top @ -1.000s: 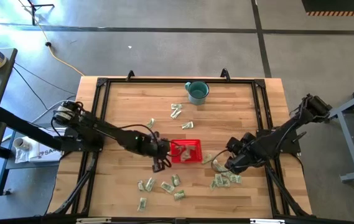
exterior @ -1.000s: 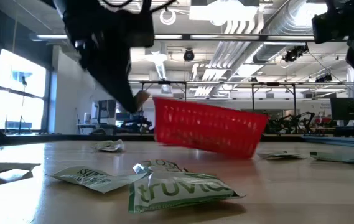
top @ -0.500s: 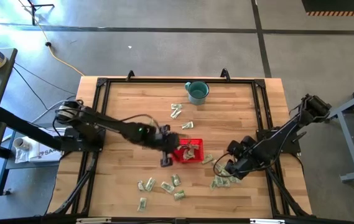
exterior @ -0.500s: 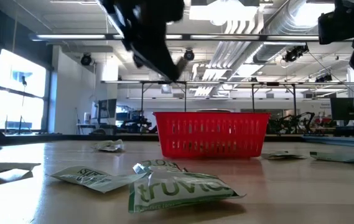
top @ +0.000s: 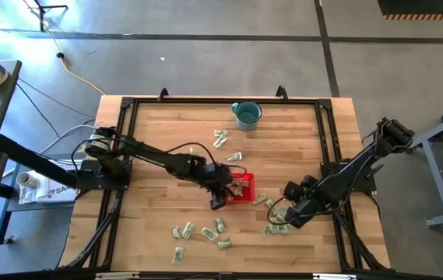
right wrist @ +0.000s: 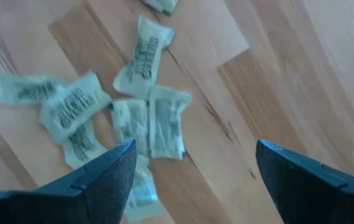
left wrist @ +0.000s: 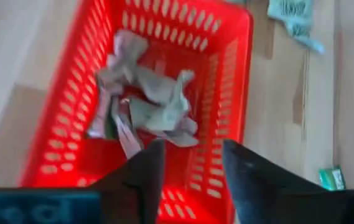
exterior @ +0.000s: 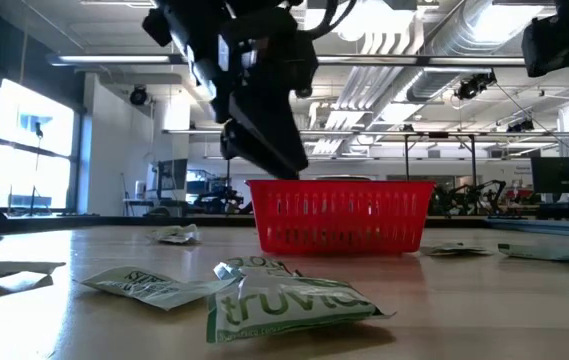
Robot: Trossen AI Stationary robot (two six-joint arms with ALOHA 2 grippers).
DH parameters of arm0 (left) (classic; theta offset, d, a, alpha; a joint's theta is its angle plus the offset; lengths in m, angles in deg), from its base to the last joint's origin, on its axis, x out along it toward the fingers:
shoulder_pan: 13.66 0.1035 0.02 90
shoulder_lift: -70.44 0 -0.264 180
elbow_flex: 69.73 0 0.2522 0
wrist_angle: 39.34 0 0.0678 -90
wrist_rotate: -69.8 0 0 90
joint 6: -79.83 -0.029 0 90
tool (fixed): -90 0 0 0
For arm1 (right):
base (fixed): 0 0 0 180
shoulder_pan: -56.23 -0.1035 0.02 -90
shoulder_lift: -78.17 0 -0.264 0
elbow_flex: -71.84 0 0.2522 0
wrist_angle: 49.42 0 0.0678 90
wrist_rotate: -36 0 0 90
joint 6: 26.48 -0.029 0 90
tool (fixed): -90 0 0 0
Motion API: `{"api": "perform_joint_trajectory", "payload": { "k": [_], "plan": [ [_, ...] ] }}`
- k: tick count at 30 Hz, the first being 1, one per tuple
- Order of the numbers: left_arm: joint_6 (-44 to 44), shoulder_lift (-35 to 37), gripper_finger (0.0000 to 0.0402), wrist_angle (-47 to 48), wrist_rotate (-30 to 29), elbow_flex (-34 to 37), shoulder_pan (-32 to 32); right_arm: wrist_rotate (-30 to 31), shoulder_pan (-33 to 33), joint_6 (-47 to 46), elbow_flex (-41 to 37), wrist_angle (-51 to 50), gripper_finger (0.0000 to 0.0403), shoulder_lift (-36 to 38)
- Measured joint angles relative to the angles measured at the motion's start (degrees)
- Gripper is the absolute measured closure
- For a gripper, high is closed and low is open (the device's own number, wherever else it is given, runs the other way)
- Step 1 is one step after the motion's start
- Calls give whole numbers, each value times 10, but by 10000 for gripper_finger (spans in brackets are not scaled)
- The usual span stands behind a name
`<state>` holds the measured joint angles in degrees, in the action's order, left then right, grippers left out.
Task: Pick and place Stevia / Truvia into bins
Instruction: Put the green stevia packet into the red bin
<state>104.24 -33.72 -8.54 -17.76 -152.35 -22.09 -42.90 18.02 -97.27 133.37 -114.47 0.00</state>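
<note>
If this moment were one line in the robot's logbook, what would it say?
left tool: open, empty, over red basket | packets in basket: crumpled pile | right tool: open above loose packets | table: more packets scattered

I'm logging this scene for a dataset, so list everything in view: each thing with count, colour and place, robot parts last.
Sweetener packets: many, pale with green print; scattered on the table near the front edge, by the right gripper, below the mug, and a crumpled few inside the basket.
Red basket: one, red mesh, table centre, standing flat.
Mug: one, teal, near the table's far edge.
Table: one, light wood with a black frame.
Left gripper: dark, open, over the basket's left rim.
Right gripper: dark, open wide, above the packets right of the basket.
</note>
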Motion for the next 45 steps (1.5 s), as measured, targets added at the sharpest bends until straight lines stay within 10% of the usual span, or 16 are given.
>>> {"api": "perform_joint_trajectory", "payload": {
  "k": [8,27,42,45],
  "plan": [
    [61,48,148,96,-30,1,-29,2,-1,18,0,27,84,-7],
    [326,153,215,331,-226,0,-217,-7,21,58,2,70,99,-154],
    [404,153,225,378,-247,0,-258,-73,75,67,5,105,380,-145],
    [404,153,224,383,-251,0,-258,-77,79,51,5,104,387,-115]
  ]
}}
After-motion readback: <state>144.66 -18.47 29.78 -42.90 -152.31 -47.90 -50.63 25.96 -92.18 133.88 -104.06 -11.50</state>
